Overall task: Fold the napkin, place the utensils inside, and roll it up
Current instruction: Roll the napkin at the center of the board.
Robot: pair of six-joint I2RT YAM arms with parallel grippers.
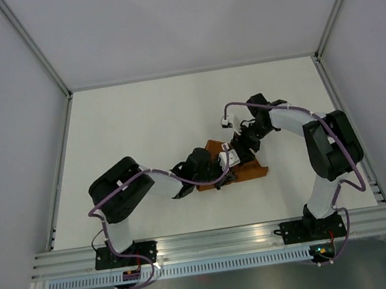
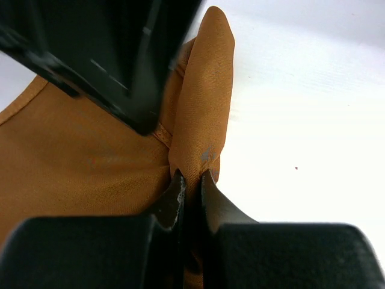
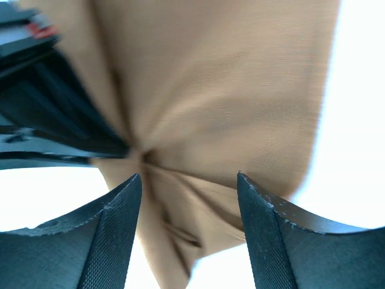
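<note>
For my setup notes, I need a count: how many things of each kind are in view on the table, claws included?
Orange napkin: 1
Claws: 2, the left claw and the right claw
Knives in view: 0
Total: 3

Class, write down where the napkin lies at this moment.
In the top view the napkin lies near the middle of the table, a fold pinched in the left gripper, the open right gripper close over it.
</note>
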